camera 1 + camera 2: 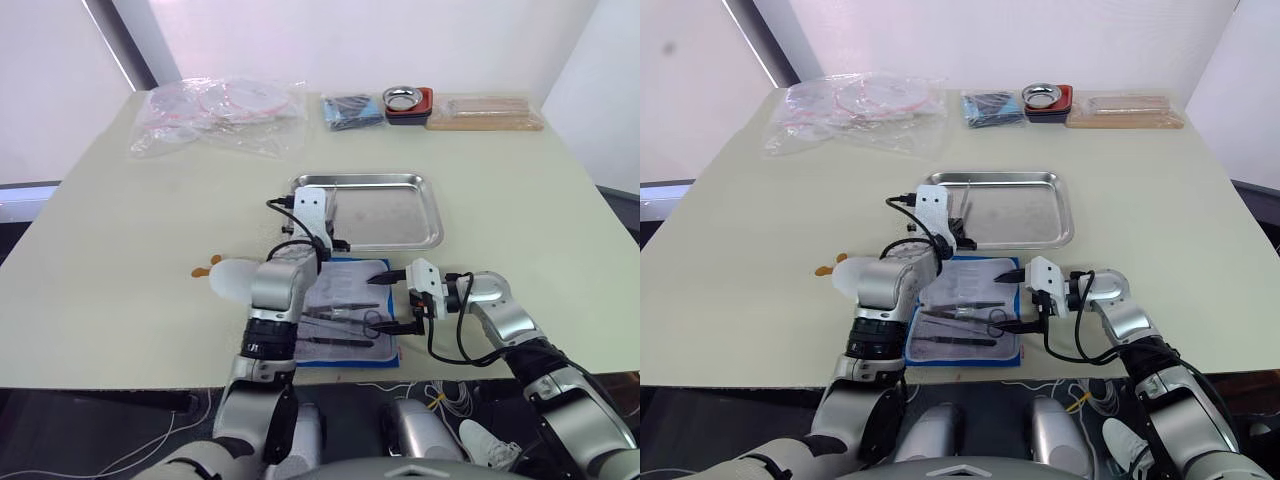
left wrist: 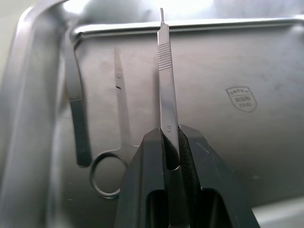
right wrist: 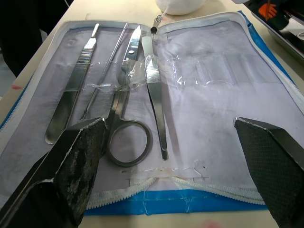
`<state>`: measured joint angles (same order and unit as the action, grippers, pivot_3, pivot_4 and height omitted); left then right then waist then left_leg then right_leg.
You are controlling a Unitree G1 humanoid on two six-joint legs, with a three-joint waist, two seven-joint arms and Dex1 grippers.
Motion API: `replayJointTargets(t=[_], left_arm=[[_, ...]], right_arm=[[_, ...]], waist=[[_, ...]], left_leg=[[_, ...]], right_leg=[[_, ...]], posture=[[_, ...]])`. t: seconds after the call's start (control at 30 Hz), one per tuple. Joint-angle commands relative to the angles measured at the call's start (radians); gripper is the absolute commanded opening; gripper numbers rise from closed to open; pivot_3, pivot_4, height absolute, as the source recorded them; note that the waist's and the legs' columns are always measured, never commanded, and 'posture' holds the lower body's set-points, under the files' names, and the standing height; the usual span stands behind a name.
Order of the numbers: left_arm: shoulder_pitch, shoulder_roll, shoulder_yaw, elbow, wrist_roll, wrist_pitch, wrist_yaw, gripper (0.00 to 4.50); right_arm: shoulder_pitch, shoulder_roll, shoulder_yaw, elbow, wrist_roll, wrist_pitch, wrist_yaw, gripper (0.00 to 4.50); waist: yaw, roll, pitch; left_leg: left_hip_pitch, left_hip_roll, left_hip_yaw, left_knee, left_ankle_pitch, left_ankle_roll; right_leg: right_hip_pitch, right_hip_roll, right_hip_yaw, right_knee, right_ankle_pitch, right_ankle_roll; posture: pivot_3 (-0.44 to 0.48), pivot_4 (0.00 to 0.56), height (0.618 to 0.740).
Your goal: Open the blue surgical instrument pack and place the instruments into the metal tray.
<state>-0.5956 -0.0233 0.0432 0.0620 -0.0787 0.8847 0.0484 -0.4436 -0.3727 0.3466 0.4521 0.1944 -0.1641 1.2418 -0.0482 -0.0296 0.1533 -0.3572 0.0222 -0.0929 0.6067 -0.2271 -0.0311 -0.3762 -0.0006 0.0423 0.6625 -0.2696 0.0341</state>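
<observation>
My left pincer [image 2: 171, 156] grips a scalpel handle [image 2: 166, 76] over the metal tray [image 1: 432, 212]; next I release it beside the scissors [image 2: 116, 142]. My right pincer [image 3: 171, 156] hangs wide above the open pack [image 3: 228, 95].

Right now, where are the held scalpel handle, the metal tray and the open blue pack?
scalpel handle [image 2: 167, 85], left wrist view, ridged shaft.
metal tray [image 1: 432, 212], left eye view, right rim.
blue pack [image 3: 213, 99], right wrist view, pale lining.
</observation>
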Motion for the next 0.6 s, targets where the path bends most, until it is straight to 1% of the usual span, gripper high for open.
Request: replayJointTargets(t=[0.03,0.2,0.6], left_arm=[[-0.044,-0.013,0.03,0.012,-0.009,0.022,0.023,0.04],[-0.076,-0.041,0.078,0.042,-0.027,0.03,0.048,0.04],[-0.085,-0.046,0.075,0.062,-0.041,0.031,0.044,0.04]], right_arm=[[0.062,-0.007,0.079,0.114,-0.129,0.042,-0.031,4.5],[0.062,-0.004,0.075,0.114,-0.125,0.042,-0.034,4.5],[0.06,-0.004,0.074,0.121,-0.126,0.038,-0.037,4.5]], waist=[[0.0,0.0,0.0],[-0.001,0.0,0.0],[-0.002,0.0,0.0]], left_leg=[[0.0,0.0,0.0,0.0,0.0,0.0],[0.0,0.0,0.0,0.0,0.0,0.0],[0.0,0.0,0.0,0.0,0.0,0.0]], right_leg=[[0.0,0.0,0.0,0.0,0.0,0.0],[0.0,0.0,0.0,0.0,0.0,0.0],[0.0,0.0,0.0,0.0,0.0,0.0]], posture=[[0.0,0.15,0.74],[0.0,0.15,0.74],[0.0,0.15,0.74]])
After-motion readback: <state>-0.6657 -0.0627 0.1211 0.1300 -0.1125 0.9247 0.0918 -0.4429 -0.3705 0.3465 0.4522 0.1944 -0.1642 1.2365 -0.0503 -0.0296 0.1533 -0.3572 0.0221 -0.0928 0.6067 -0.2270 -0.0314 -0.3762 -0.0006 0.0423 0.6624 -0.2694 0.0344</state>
